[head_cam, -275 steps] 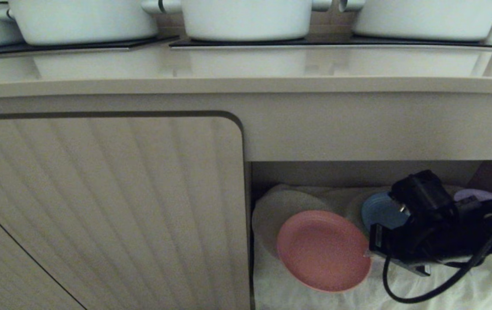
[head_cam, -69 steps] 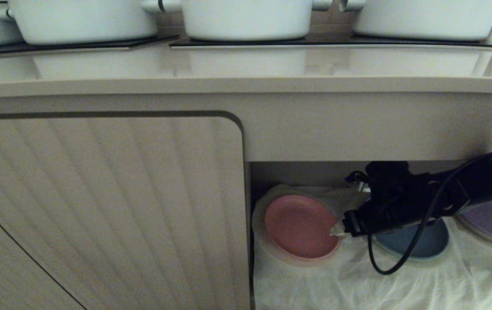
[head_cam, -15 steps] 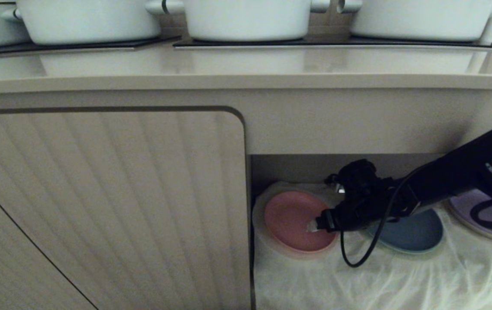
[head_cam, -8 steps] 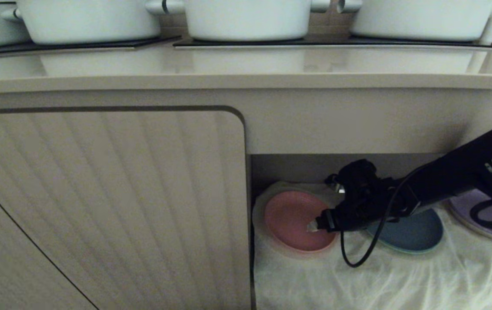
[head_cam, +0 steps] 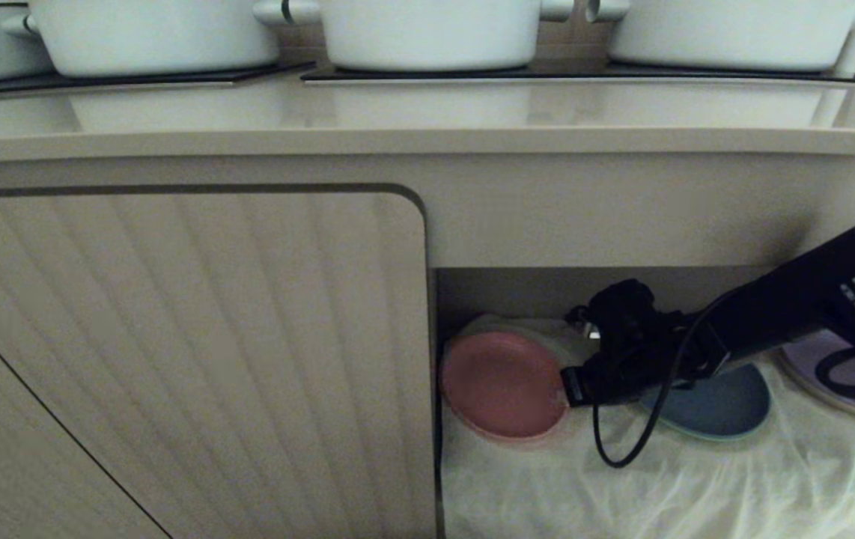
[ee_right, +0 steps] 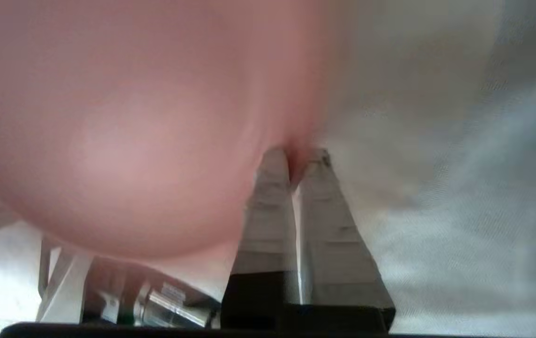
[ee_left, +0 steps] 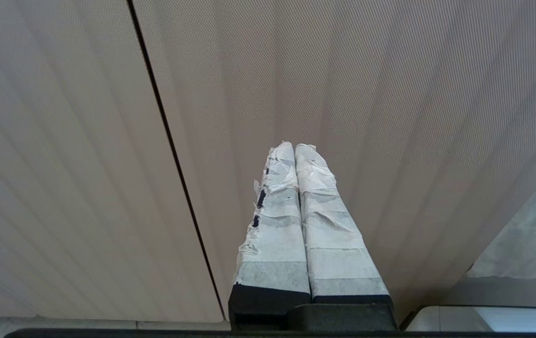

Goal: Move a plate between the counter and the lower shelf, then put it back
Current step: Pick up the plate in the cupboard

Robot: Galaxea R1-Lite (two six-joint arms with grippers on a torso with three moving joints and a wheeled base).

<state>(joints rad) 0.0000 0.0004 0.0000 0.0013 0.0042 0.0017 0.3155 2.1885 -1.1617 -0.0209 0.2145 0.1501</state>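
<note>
The right end effector reaches into the beige-walled lower shelf and has its taped fingers pinched together on the right rim of the round matte pink plastic plate. The plate sits at the shelf's left end on the wrinkled white cloth, seemingly tilted, beside a blue plate. The left end effector, fingers pressed together, faces the ribbed cabinet door.
</note>
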